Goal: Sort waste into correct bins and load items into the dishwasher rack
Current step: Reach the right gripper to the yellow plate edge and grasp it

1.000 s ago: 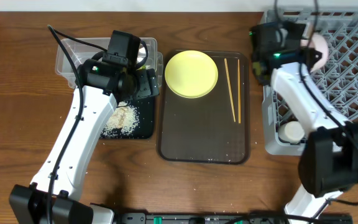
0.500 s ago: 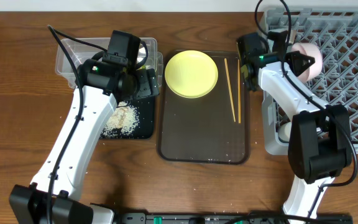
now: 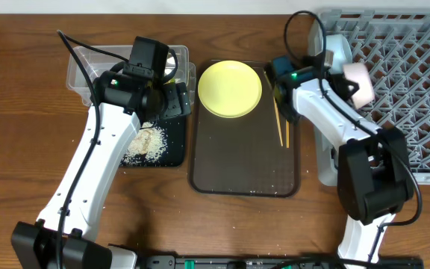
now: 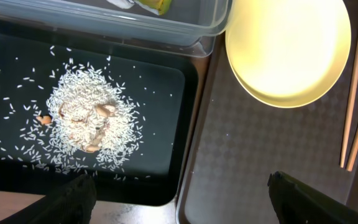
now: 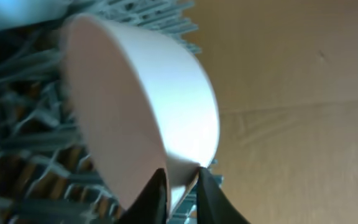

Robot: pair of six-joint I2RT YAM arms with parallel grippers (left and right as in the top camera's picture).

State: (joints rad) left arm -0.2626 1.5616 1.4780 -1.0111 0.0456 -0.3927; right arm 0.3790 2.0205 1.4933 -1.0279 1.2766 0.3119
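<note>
My right gripper [image 3: 344, 75] [image 5: 180, 177] is shut on the rim of the pink bowl [image 3: 357, 81] [image 5: 148, 106], holding it tilted over the left side of the grey dishwasher rack [image 3: 409, 112] [image 5: 17, 124]. A light blue bowl [image 3: 336, 51] stands on edge in the rack beside it. My left gripper [image 3: 172, 101] [image 4: 179, 186] is open and empty above the black tray [image 3: 172, 155] [image 4: 166, 124], which holds a rice pile [image 3: 146, 142] [image 4: 89, 121]. The yellow plate [image 3: 230, 88] [image 4: 284, 50] and chopsticks [image 3: 282, 127] [image 4: 352, 118] lie on the brown tray. The cup is hidden.
The brown serving tray [image 3: 245, 164] [image 4: 253, 162] lies mid-table. The clear tub [image 3: 80, 67] [image 4: 135, 22] sits behind the black tray, with a bit of green-yellow wrapper [image 4: 151, 5] in it. Rice grains are scattered on the black tray. My right arm crosses the tray's right edge.
My right arm has swung left, its wrist now over the brown tray's right edge, and the pink bowl has moved left with it. The left arm has not moved.
</note>
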